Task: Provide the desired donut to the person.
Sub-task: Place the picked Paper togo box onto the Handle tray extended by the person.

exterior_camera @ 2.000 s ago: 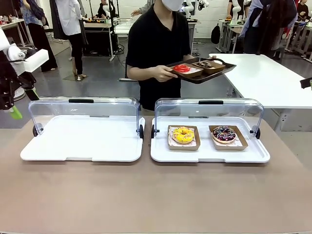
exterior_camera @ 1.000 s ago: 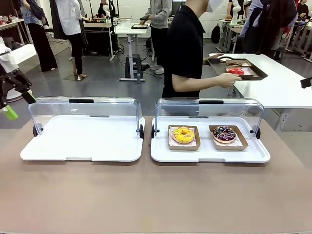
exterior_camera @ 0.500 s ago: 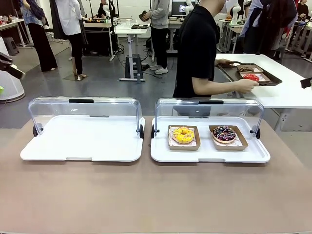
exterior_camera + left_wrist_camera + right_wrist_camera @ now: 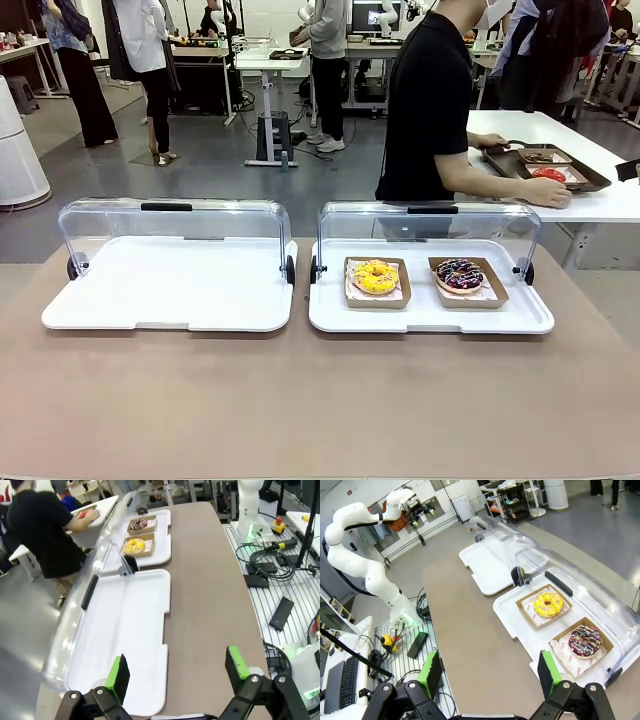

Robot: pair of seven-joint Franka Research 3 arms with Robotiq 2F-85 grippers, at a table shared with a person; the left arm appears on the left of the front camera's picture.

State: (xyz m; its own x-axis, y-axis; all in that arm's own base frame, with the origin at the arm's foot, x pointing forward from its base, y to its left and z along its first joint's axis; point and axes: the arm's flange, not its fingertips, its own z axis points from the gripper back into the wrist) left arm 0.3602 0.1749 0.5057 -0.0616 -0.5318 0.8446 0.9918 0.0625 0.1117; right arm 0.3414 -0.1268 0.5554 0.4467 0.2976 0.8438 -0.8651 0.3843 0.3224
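Both sets of jaws are wide open and hold nothing. The left gripper (image 4: 177,672) hangs high over the near end of the brown worktop (image 4: 320,400), with its green pads far apart, out past the left end of the left white tray (image 4: 170,285). That tray is bare, and its clear lid (image 4: 172,225) is tipped up at the back. The right gripper (image 4: 487,672) is up high too, looking down at the right white tray (image 4: 430,318). Its clear lid (image 4: 430,228) is also tipped up. Two donuts sit on this tray, each in its own brown paper box. The yellow donut (image 4: 376,277) is on the left side of the tray. The chocolate donut (image 4: 460,274) with bright sprinkles is just beside it on the right. The two boxes are near each other but do not touch. In the right wrist view the left arm (image 4: 365,555) shows far off, bent up over the other end of the worktop. The person (image 4: 432,100) in the black top stands past the far edge, turned away to the right. Their hand (image 4: 548,194) rests by a dark tray (image 4: 548,168) on a white table (image 4: 600,200) to the side. That dark tray has a red donut (image 4: 551,174) and a brown one on it.
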